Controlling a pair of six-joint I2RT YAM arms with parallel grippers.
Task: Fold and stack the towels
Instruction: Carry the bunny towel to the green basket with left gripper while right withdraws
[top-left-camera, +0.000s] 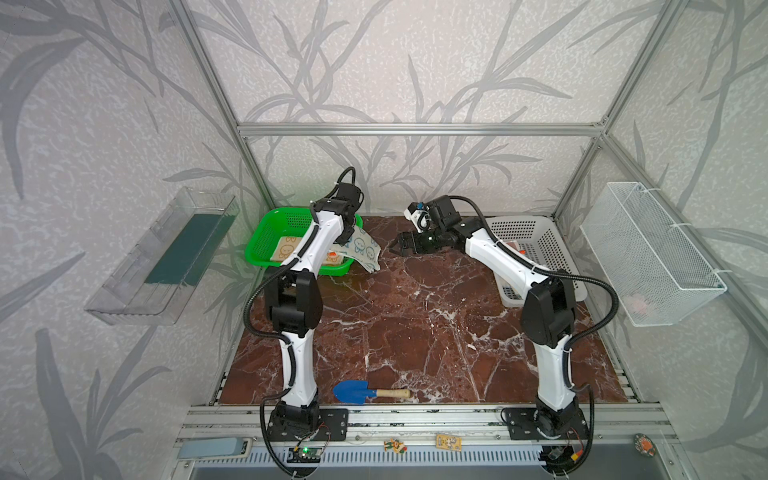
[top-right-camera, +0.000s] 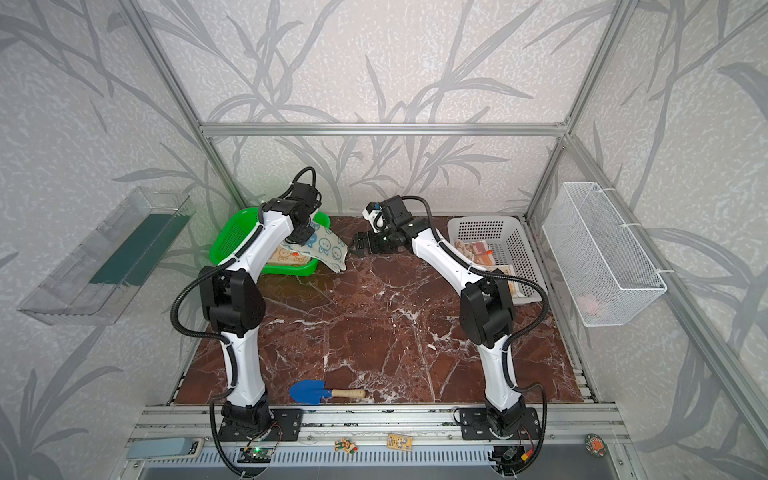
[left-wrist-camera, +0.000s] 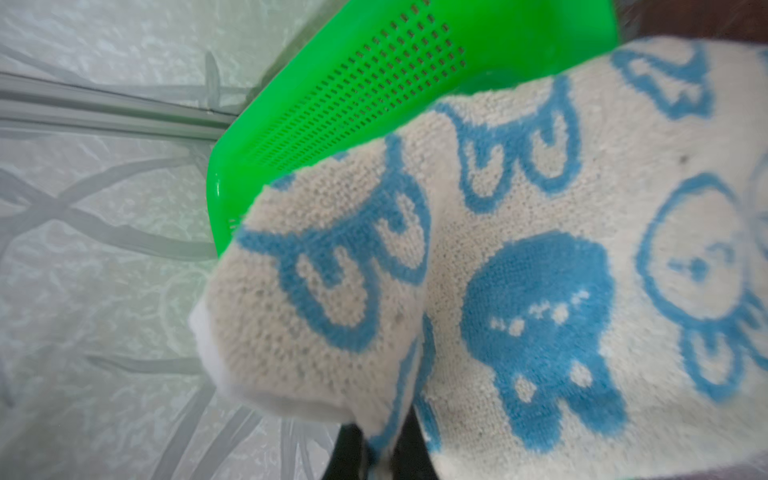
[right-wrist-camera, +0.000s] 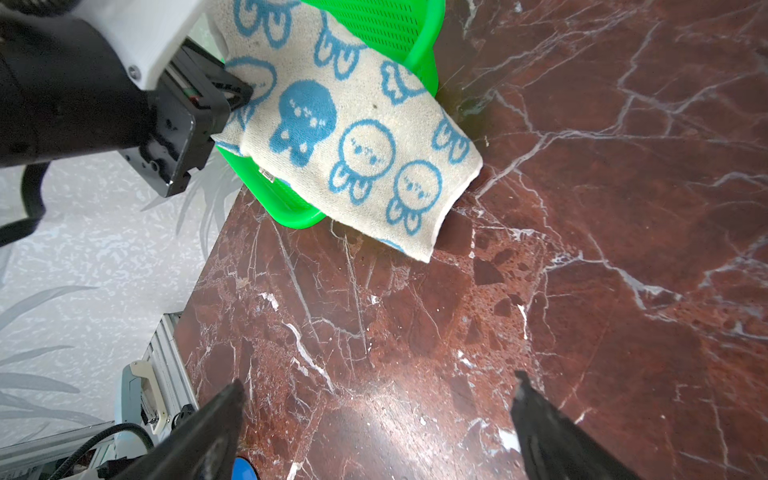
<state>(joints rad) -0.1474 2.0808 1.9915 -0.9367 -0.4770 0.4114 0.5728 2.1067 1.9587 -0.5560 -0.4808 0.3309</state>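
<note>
Blue-bunny towel (right-wrist-camera: 353, 137): cream terry with blue bunny faces. It is gripped at one edge and draped over the right rim of the green basket (top-left-camera: 266, 232). Its free end hangs down to the marble surface (top-left-camera: 415, 332) just beside the basket; contact with the surface cannot be confirmed. In the left wrist view the cloth (left-wrist-camera: 540, 249) fills most of the frame.

Left gripper (right-wrist-camera: 241, 93): fingers clenched on the blue-bunny towel's edge, above the basket.

Orange-bunny towel (top-left-camera: 286, 249): lies flat inside the green basket, partly hidden by the left arm.

Striped towel (top-right-camera: 473, 251): orange-striped cloth lying in the white perforated basket (top-right-camera: 519, 245) at the far right of the surface. Lettering not legible.

Right gripper (right-wrist-camera: 378, 382): fingers (right-wrist-camera: 224, 411) spread wide, grasping nothing. In both top views it hangs above the bare surface just beside the hanging end of the blue-bunny towel, apart from it.

Other item: blue trowel (top-left-camera: 365, 392) with a wooden handle, lying at the near edge of the surface, well apart from all towels.
</note>
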